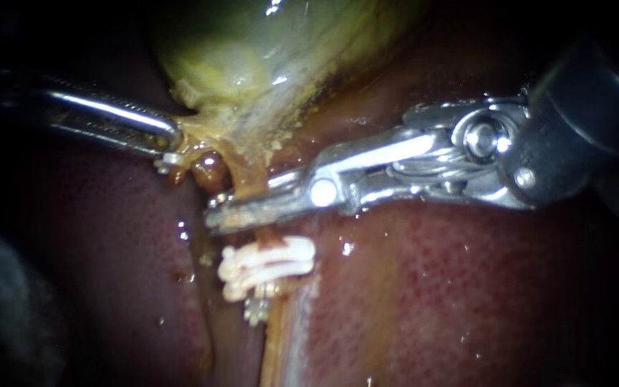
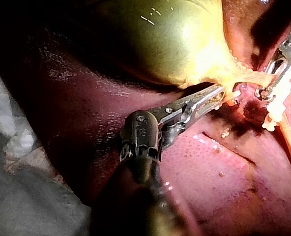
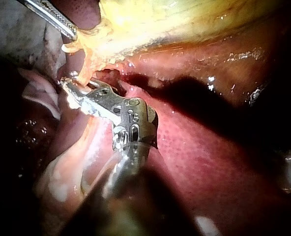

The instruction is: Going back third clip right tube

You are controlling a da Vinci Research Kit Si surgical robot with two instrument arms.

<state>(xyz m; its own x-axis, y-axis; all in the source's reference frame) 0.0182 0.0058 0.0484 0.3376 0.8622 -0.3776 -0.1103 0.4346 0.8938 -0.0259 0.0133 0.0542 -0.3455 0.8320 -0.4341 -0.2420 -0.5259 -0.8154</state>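
Left instrument: the left instrument [image 1: 172,142] is seen coming in from the left. Its jaws are closed tight on the yellow bottom edge of the gallbladder [image 1: 266,50].
Right instrument: the right instrument [image 1: 216,213] is laid across the middle of the endoscope view. Its jaws are a little apart, and a thin gap is seen between them.
Right tube: the right tube [image 1: 271,240] is seen running down from the gallbladder. It is passed between the right jaws, so part of it is hidden by the metal.
Clips: white clips [image 1: 266,266] are seen packed together on the right tube, just below the right jaws. How many there are cannot be told.
Small white bit: a small white bit [image 1: 168,162] is seen just under the left jaws. It is the end of a white clip.
Liver: the dark red liver [image 1: 467,287] is spread under and around everything.
In the way: the top of the right tube is partly covered by yellow scraps of tissue.
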